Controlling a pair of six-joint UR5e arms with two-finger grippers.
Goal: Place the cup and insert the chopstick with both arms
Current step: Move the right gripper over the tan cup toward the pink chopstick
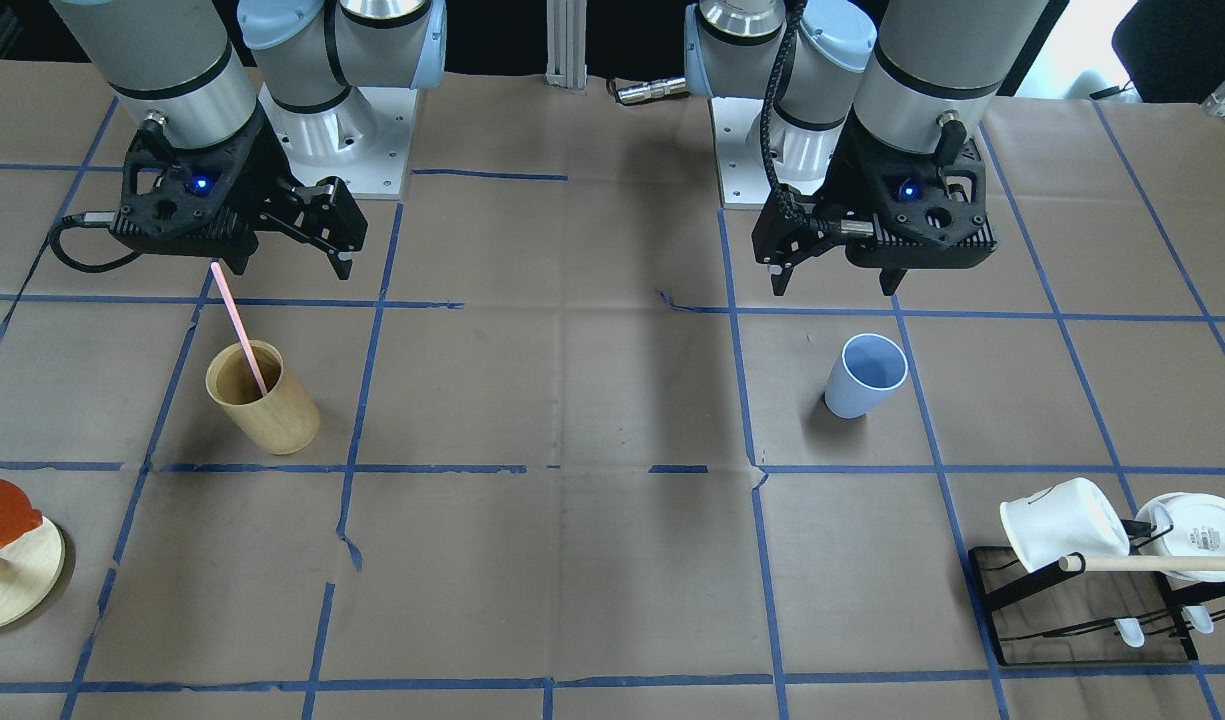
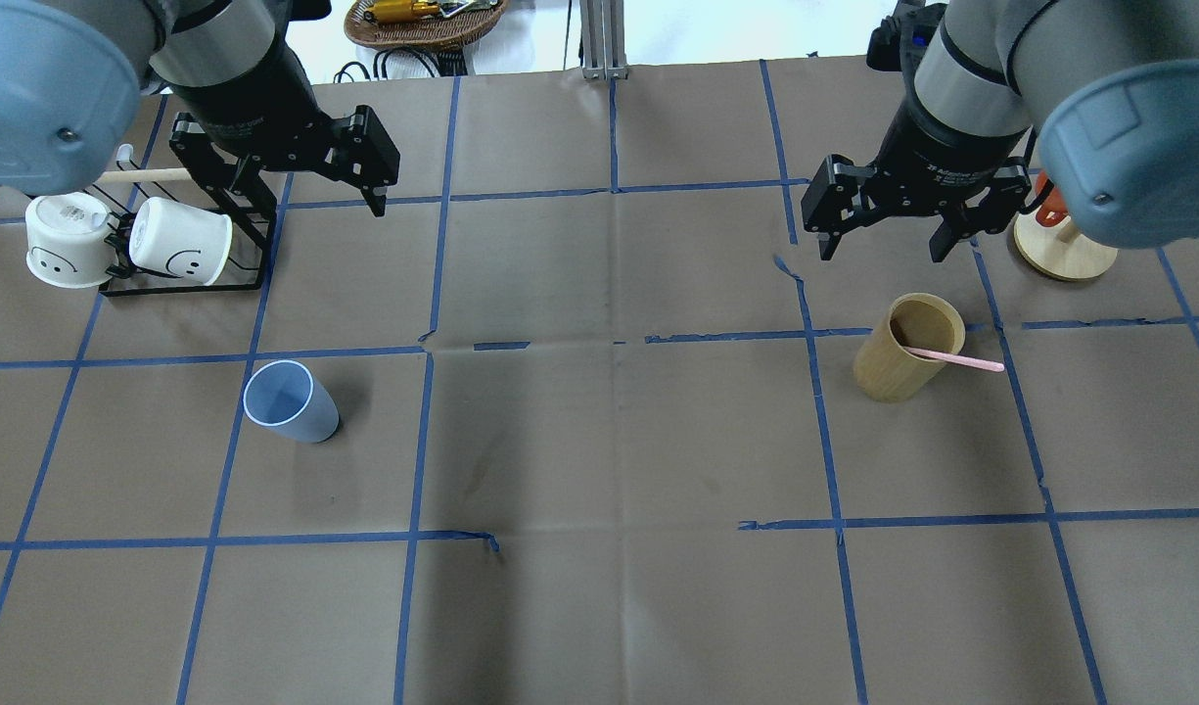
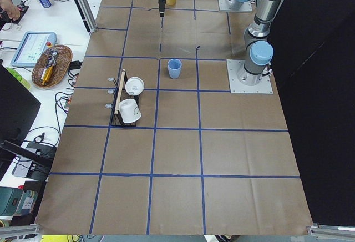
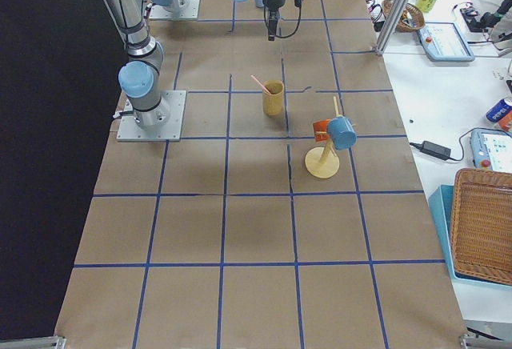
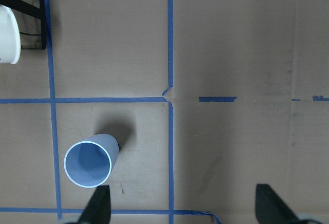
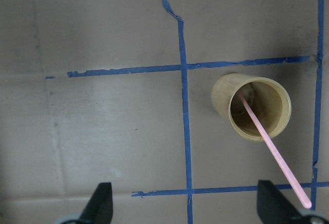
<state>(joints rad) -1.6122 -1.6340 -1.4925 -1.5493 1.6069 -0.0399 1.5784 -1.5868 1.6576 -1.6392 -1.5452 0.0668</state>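
I work in a robotics lab. My surface [image 2: 599,441] is papered brown and ruled into squares with blue tape [image 5: 103,100], and my arms stand bolted to metal plates [image 3: 236,86]. At the upper left of the exterior left view, a white bench [image 3: 22,25] carries a tablet [image 3: 32,48] and a basket [image 3: 51,65] of tools, beside an aluminium post [image 3: 83,6].

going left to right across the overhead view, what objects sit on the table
mug rack → blue cup → bamboo cup with the pink chopstick in it → wooden stand
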